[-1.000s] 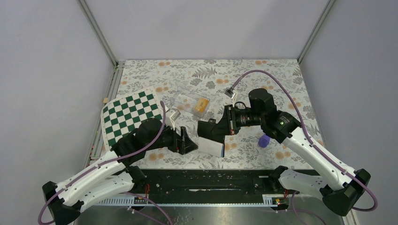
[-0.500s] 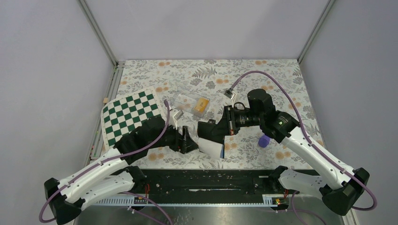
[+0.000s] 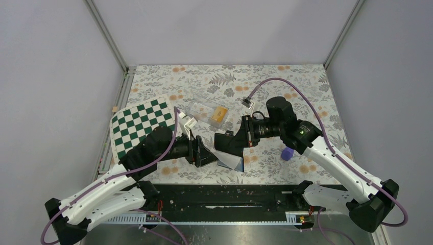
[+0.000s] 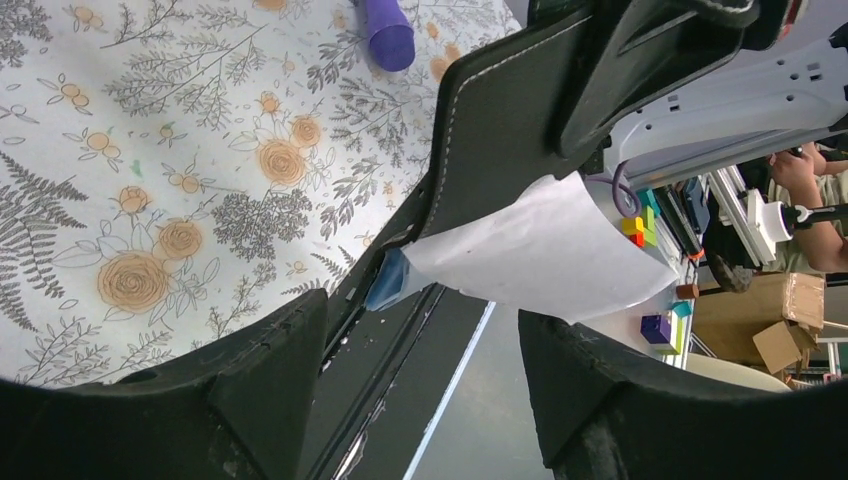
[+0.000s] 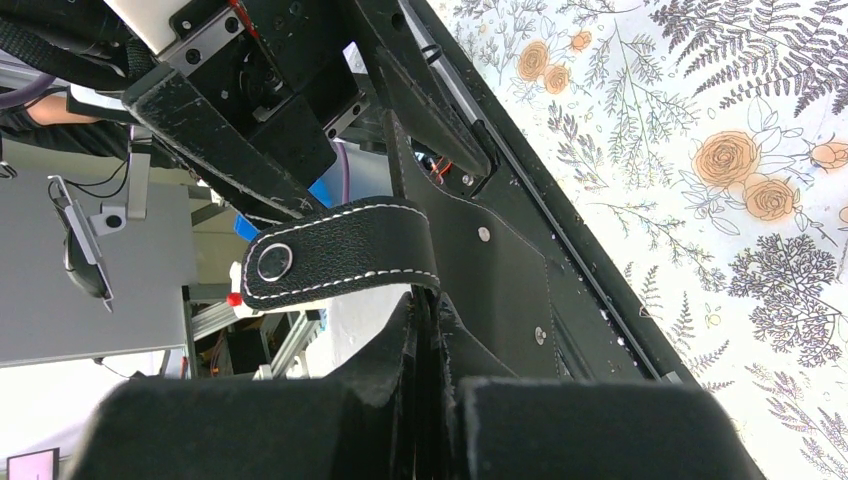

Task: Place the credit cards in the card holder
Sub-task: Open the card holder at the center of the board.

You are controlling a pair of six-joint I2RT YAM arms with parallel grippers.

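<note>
Black stitched-leather card holder (image 5: pixel 480 260), snap-tabbed, pinched by right end effector (image 5: pixel 433 352).

Card holder (image 5: pixel 490 280) matt blk leather (white stitching)

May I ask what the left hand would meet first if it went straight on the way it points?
Most likely the pale inner flap of the card holder, held by the right hand; depth is unclear.

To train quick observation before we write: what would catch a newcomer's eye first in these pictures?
The small black folding wallet hangs at front centre, pinched in the right gripper, with the left gripper open beside it. Behind them an orange-yellow plastic card sits at a clear plastic box, and a green-and-white checkered board lies left.
</note>
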